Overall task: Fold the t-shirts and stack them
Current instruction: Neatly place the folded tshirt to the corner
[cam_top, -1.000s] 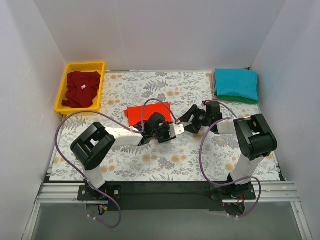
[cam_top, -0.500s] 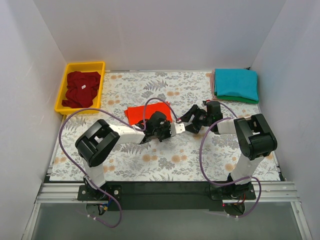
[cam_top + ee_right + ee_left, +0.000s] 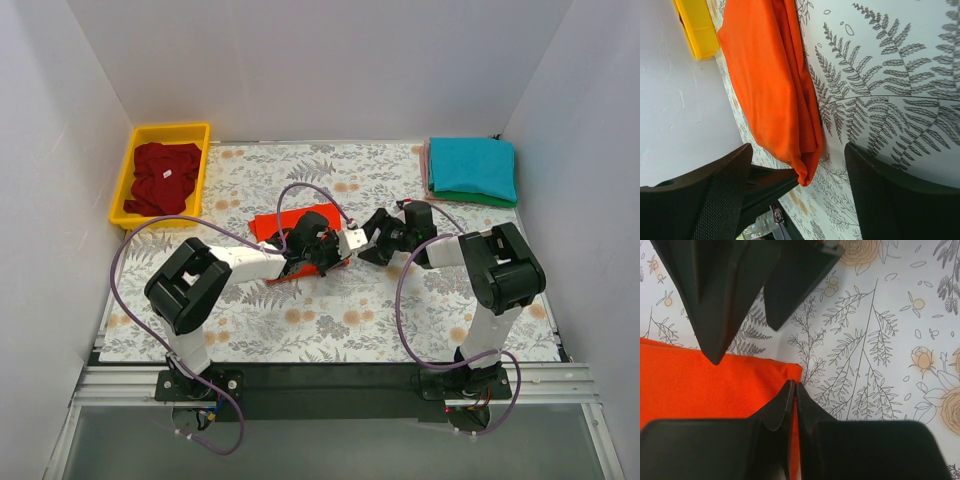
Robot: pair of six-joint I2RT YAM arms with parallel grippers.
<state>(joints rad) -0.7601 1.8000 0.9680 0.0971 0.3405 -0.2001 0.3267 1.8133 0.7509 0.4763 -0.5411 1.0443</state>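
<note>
Left gripper [image 3: 792, 386] pinches the orange shirt [image 3: 700, 385] by its corner; the cloth looks soft and limp. Right gripper [image 3: 798, 148] hovers beside that corner, jaws open.

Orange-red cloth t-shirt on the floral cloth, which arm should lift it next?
Probably left: the left gripper is shut on a corner of the orange-red cloth t-shirt; the right gripper is open, holding nothing.

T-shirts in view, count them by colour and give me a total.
Orange-red t-shirt: 1
Maroon t-shirt: 1
Teal t-shirt: 1
Green t-shirt: 1
Total: 4
Pinkish edge beside the teal one: cannot tell, not counted.
</note>
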